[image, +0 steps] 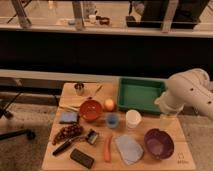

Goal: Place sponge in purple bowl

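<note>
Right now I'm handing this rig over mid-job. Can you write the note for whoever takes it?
Hand: at the right side of the table, between the green tray and the purple bowl, far from the sponge.
Sponge: on the table, just left of the orange bowl.
Purple bowl: front right, no sponge in it.
Done: nothing yet.
Left: reach across, grasp the sponge, carry it to the purple bowl, release.

It looks like a robot test room in an office: the gripper point(166, 112) hangs over the right side of a wooden table point(67, 93), with a glass railing point(47, 16) far behind it.
</note>
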`<state>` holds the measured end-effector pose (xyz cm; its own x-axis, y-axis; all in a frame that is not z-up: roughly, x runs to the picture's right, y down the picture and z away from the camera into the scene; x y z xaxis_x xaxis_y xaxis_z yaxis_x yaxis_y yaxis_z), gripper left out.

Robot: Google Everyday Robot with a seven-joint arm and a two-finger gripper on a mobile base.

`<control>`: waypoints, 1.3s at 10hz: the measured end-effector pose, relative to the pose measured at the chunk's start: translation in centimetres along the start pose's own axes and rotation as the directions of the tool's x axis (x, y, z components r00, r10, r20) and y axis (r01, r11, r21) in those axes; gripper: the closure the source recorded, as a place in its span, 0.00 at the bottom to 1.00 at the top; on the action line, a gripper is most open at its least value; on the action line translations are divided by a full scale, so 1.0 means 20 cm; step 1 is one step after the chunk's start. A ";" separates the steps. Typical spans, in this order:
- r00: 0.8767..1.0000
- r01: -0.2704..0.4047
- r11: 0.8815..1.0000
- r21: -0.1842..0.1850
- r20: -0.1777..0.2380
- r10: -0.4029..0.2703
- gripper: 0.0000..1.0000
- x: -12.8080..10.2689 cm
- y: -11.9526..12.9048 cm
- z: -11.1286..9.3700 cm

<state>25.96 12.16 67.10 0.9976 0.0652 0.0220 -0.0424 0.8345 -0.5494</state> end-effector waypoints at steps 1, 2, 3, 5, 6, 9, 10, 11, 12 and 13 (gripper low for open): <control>1.000 0.009 1.000 -0.002 0.016 -0.009 0.20 -0.04 0.02 -0.01; 0.999 0.015 1.000 -0.003 0.032 -0.015 0.20 -0.07 0.05 -0.02; 0.998 0.030 1.000 -0.004 0.052 -0.030 0.20 -0.12 0.07 -0.04; 0.995 0.053 0.999 -0.006 0.086 -0.052 0.20 -0.22 0.12 -0.07; 0.993 0.059 0.998 -0.007 0.100 -0.058 0.20 -0.25 0.14 -0.08; 0.986 0.082 0.997 -0.006 0.149 -0.081 0.20 -0.40 0.22 -0.11; 0.983 0.085 0.996 -0.003 0.162 -0.083 0.20 -0.44 0.24 -0.12; 0.981 0.085 0.996 -0.001 0.176 -0.084 0.20 -0.48 0.25 -0.13; 0.978 0.083 0.997 0.002 0.193 -0.082 0.20 -0.53 0.27 -0.14; 0.975 0.081 0.997 0.003 0.205 -0.080 0.20 -0.56 0.28 -0.14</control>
<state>14.64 14.60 61.41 0.9654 0.1092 0.2367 0.0384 0.8384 -0.5436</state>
